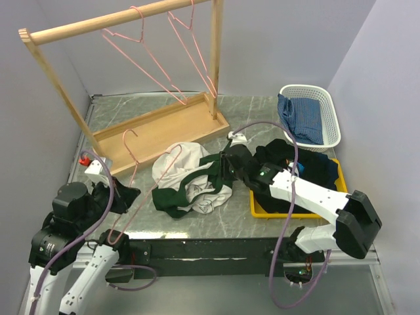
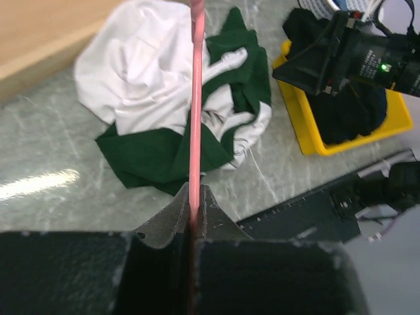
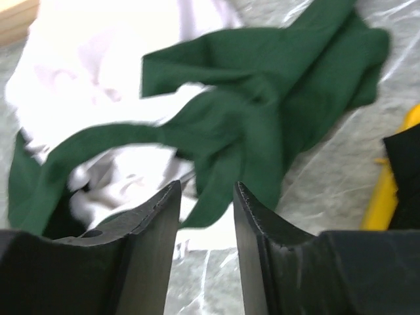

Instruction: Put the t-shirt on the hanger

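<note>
The t-shirt [image 1: 190, 180] lies crumpled on the marble table, cream body and dark green sleeves bunched together; it shows in the left wrist view [image 2: 151, 72] and fills the right wrist view [image 3: 262, 111]. My left gripper [image 1: 115, 236] [image 2: 195, 190] is shut on the thin pink hanger [image 1: 147, 190] [image 2: 195, 98], whose wire runs from the jaws up over the shirt's left side. My right gripper [image 1: 226, 164] [image 3: 207, 187] hovers at the shirt's right edge, open, with a green fold just beyond its fingertips and nothing pinched between them.
A wooden rack [image 1: 125, 16] with two more pink hangers [image 1: 190, 46] stands at the back on its wooden base [image 1: 164, 131]. A white basket [image 1: 331, 111] holds blue checked cloth. A yellow bin [image 1: 262, 211] of dark clothes sits under the right arm.
</note>
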Action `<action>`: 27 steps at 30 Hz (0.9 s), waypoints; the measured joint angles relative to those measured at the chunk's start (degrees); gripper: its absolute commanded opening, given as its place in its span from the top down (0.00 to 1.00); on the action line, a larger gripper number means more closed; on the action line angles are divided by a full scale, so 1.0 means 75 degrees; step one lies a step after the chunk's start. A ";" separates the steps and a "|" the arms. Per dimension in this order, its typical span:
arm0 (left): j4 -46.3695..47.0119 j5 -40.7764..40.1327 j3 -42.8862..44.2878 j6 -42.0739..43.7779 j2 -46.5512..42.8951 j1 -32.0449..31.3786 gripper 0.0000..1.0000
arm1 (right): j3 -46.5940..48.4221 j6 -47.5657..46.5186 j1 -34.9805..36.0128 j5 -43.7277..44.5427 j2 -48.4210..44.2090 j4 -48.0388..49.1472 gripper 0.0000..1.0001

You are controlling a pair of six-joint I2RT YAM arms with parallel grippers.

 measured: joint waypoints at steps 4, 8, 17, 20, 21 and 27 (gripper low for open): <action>-0.0169 0.0758 0.0003 0.0015 0.0006 0.0114 0.99 | -0.0152 0.0172 0.0411 0.0152 -0.0111 0.0114 0.58; -0.0224 0.1157 0.0000 0.0029 0.0122 -0.0070 0.99 | -0.0201 0.0198 0.0490 0.0283 0.0181 0.0277 0.53; -0.0259 0.1236 0.0006 0.0038 0.0866 -0.0702 0.99 | -0.0318 -0.0117 0.0490 0.0399 0.0673 0.0982 0.43; -0.0303 0.1186 0.0044 0.0090 0.1061 -0.0863 0.99 | -0.0318 -0.0239 0.0490 0.0391 0.0813 0.1166 0.43; -0.0303 0.1177 0.0052 0.0099 0.1128 -0.0924 0.99 | -0.0318 -0.0274 0.0490 0.0393 0.0868 0.1212 0.43; -0.0370 0.0968 0.0152 0.0143 0.1647 -0.1469 0.99 | -0.0291 -0.0341 0.0490 0.0475 0.1317 0.1291 0.44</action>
